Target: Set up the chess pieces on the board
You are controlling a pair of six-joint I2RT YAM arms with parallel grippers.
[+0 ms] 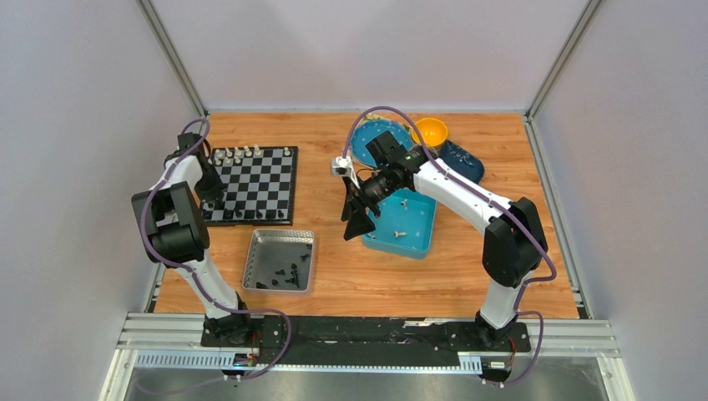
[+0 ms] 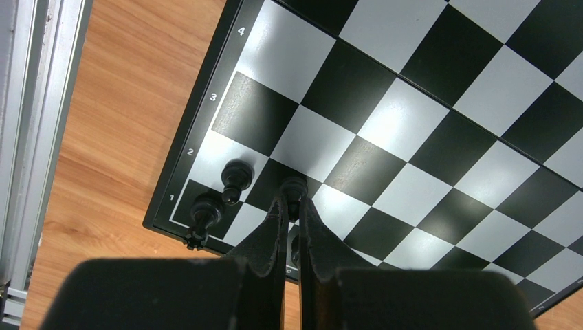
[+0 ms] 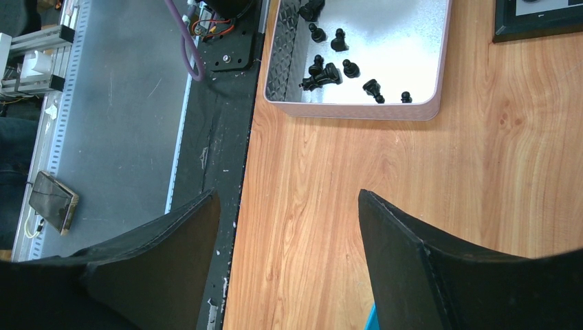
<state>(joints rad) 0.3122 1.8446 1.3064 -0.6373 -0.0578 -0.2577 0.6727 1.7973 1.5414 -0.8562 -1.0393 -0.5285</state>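
The board (image 1: 255, 180) lies at the back left, with cream-white pieces (image 1: 250, 153) along its far row and a few black pieces (image 1: 242, 215) along its near row. My left gripper (image 1: 209, 200) is over the board's near left corner. In the left wrist view it (image 2: 293, 203) is shut on a black pawn (image 2: 294, 187) over the second row, next to another black pawn (image 2: 235, 180) and a black rook (image 2: 203, 218). My right gripper (image 1: 357, 219) hangs open and empty over bare wood (image 3: 289, 206).
A silver tray (image 1: 250, 259) near the front holds several loose black pieces (image 1: 284, 274), also seen in the right wrist view (image 3: 330, 69). A blue tray (image 1: 422, 242) holds a few white pieces (image 1: 399, 233). An orange bowl (image 1: 431, 131) and blue dishes (image 1: 463, 160) stand behind.
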